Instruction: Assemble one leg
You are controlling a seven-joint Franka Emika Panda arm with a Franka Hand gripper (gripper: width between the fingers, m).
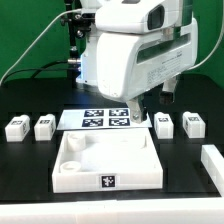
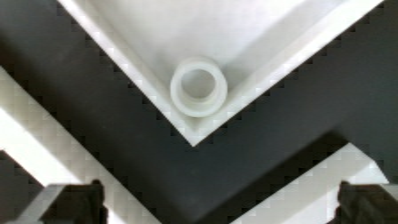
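Black bench (image 1: 25, 170): the end effector (image 1: 148, 108) is hovering wide and empty just outside a corner of the tray (image 1: 75, 178). Fetching a leg (image 1: 164, 124) is probably coming next.

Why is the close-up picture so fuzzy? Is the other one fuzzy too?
Wrist view: the round socket has soft edges and the gripper is just dark smudges. Exterior view: sharper, with the tray glaring white on the black table.

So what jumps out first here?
The white arm fills the middle, over the marker board behind the tray. Two legs sit at the exterior view's left, two more at its right. Wrist view: open pincer just outside a tray corner.
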